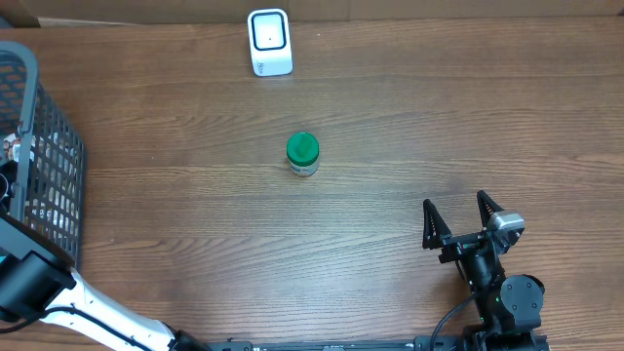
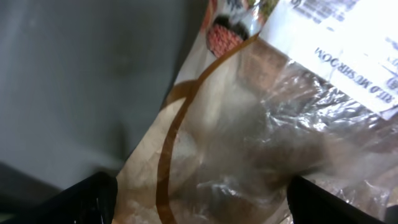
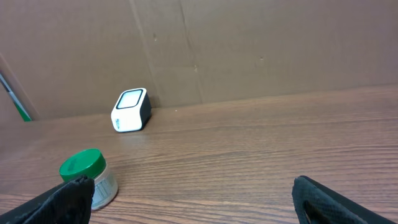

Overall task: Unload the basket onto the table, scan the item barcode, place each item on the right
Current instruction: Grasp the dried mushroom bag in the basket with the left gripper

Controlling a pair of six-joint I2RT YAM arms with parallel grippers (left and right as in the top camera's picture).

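Clear labelled food packet (image 2: 267,130) close under left gripper (image 2: 211,199), jaws spread wide, clamping nothing, within wire basket (image 1: 54,146), green-lidded jar (image 1: 303,154) upright right of basket, white scanner (image 1: 270,42) right of basket, far side, right gripper (image 1: 456,216) well right of basket, agape, empty.

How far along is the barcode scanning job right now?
Done: nothing visible; a green-lidded jar stands before the white barcode scanner, scanned or not I cannot tell. In hand: the left hand is open inside the dark mesh basket, over a clear plastic packet with a white label. Left: grasp the packet, lift it out, show its barcode to the scanner. The right hand rests open.
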